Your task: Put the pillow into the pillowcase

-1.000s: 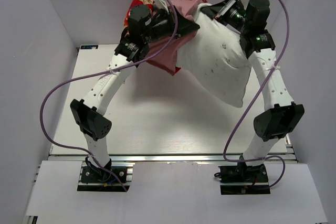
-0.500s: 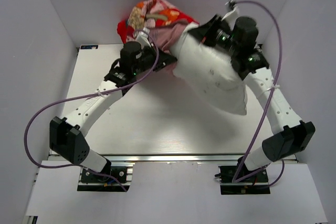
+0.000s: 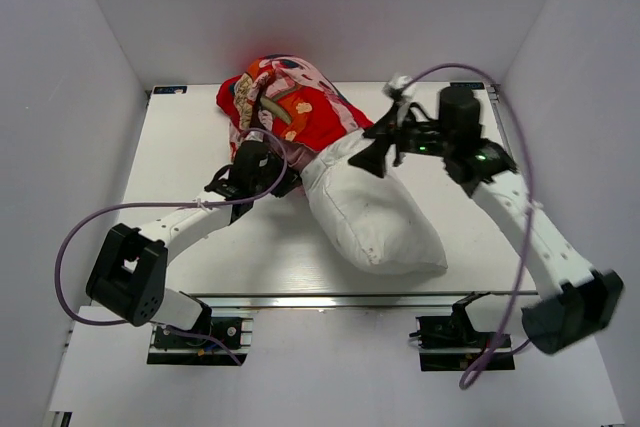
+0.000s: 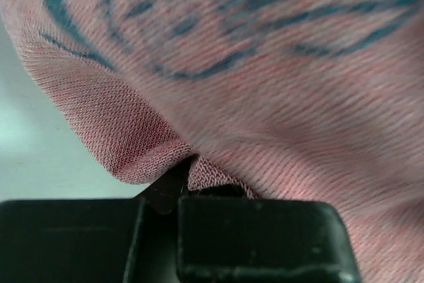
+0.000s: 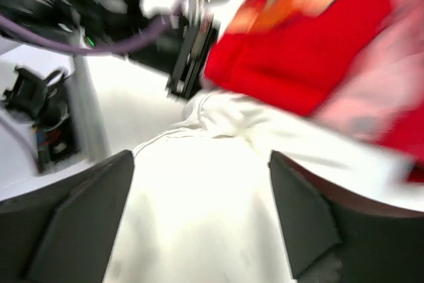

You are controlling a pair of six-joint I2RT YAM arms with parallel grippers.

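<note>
The white pillow (image 3: 372, 215) lies slanted on the table, its upper end tucked against the red pillowcase (image 3: 300, 112) bunched at the back. My left gripper (image 3: 270, 173) is low at the pillowcase's near edge, shut on a fold of its pink lining (image 4: 265, 84); the black fingers (image 4: 258, 230) pinch the cloth in the left wrist view. My right gripper (image 3: 386, 153) hovers at the pillow's upper right end, open. In the right wrist view its fingers (image 5: 79, 223) stand wide apart over the pillow (image 5: 199, 217), with the pillowcase (image 5: 291, 57) beyond.
The white table (image 3: 180, 137) is boxed in by grey walls on three sides. Purple cables loop from both arms. The left arm (image 5: 99, 11) shows blurred past the pillow in the right wrist view. A metal rail runs along the near edge.
Both arms have come down from high at the back. The pillow and pillowcase have dropped onto the table. The right gripper has opened and let go of the pillow.
</note>
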